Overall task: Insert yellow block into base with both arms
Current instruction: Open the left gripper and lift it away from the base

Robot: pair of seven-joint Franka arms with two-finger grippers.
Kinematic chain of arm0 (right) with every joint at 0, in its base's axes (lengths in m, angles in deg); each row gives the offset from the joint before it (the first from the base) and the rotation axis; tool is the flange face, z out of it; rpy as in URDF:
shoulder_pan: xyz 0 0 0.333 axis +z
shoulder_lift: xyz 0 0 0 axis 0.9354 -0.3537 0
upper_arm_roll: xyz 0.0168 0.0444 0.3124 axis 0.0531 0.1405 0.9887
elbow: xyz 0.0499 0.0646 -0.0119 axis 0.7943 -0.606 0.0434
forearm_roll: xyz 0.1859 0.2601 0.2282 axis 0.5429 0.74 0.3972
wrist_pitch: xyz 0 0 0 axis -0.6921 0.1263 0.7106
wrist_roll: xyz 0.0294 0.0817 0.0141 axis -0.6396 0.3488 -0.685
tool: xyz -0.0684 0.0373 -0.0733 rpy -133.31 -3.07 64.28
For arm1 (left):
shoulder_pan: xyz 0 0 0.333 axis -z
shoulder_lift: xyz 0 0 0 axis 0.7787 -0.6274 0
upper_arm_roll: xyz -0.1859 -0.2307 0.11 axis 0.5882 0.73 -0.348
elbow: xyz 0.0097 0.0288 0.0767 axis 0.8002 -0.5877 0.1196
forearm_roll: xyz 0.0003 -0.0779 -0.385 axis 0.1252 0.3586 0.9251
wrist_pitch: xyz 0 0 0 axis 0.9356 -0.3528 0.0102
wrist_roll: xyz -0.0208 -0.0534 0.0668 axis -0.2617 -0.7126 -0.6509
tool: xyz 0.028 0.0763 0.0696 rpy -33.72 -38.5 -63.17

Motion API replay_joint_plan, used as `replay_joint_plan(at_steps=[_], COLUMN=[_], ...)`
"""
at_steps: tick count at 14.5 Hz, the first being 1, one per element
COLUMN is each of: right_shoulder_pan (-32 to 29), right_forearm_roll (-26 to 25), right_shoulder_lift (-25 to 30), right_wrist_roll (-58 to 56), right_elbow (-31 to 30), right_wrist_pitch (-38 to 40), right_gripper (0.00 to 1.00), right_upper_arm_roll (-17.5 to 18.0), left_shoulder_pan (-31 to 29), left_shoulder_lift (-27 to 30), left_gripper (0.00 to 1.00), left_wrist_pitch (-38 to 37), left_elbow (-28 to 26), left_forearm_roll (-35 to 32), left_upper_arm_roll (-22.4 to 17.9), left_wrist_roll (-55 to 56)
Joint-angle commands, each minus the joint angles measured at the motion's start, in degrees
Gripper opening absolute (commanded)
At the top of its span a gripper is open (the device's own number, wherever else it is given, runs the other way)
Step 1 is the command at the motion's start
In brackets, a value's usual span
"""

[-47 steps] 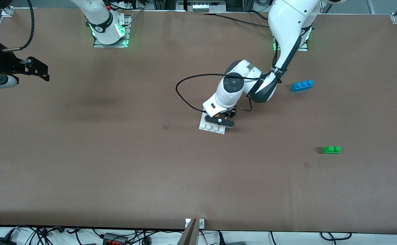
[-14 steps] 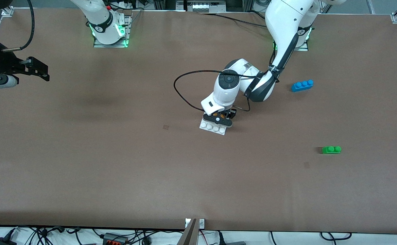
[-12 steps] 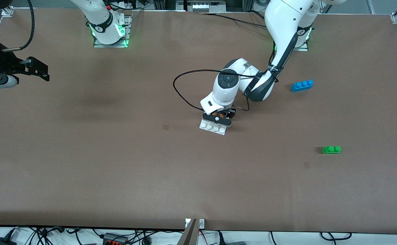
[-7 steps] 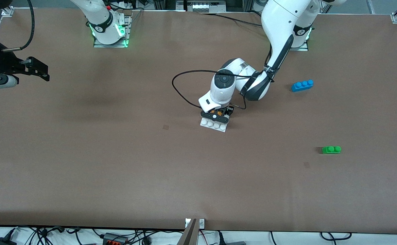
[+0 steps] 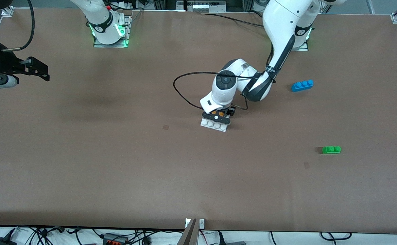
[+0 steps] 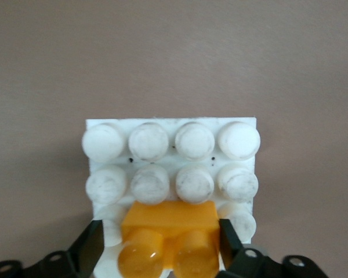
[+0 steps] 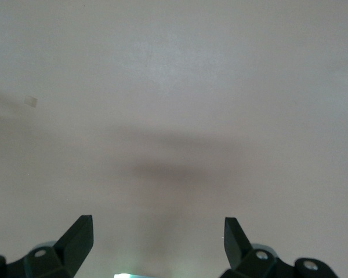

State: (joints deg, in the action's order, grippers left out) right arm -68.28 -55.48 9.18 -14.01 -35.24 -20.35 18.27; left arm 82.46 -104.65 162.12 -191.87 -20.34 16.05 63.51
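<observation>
In the front view, with twelve o'clock toward the robots' bases, the white studded base (image 5: 213, 125) lies near the middle of the brown tabletop (image 5: 117, 170). The left arm reaches down to it from its mount at about one o'clock. The left end effector (image 5: 217, 117) sits low over the part of the base farther from the front camera. In the left wrist view its fingers (image 6: 95, 243) are spread on either side of the yellow block (image 6: 168, 217). A strip of white base (image 6: 171, 124) shows between one finger and the block, so the left end effector (image 6: 159, 227) is wide and grips nothing. The yellow block rests on the base with its two studs up, over the middle studs, and two full rows of bare studs lie next to it. The blue three-stud brick (image 5: 302, 85) lies at about two o'clock from the base, well apart. The green two-stud brick (image 5: 331, 149) lies at about four o'clock, nearer the front camera. The right arm waits at about ten o'clock from the base, toward its own end of the tabletop. The right end effector (image 7: 156, 223) is wide open over bare tabletop, holding nothing.
</observation>
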Motion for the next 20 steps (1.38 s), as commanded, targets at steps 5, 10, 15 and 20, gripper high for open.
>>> replay_joint_plan(at_steps=[5, 10, 15, 20], right_shoulder_pan=[0.0, 0.0, 0.0, -0.1], right_forearm_roll=[-0.4, -0.4, -0.4, -0.4], right_shoulder_lift=[-0.5, -0.7, -0.7, -0.7], right_wrist_roll=[0.1, 0.1, 0.1, 0.1], right_elbow=[1.2, 1.2, 1.2, 1.2], right_wrist_pitch=[0.6, 0.6, 0.6, 0.6], right_gripper=[1.00, 1.00, 1.00, 1.00], right_upper_arm_roll=[0.1, 0.1, 0.2, 0.1], left_shoulder_pan=[-16.0, -30.9, -34.6, -36.9], left_shoulder_lift=[13.7, 23.1, 26.5, 27.8], left_gripper=[1.00, 1.00, 1.00, 1.00], left_wrist_pitch=[-14.9, -18.7, -29.3, -38.4], left_elbow=[3.4, -0.8, 3.8, 12.0], left_forearm_roll=[10.0, 9.5, 4.9, 5.0], left_upper_arm_roll=[0.3, -0.8, -4.7, -5.1], left_wrist_roll=[-14.5, -14.9, -18.1, -26.8])
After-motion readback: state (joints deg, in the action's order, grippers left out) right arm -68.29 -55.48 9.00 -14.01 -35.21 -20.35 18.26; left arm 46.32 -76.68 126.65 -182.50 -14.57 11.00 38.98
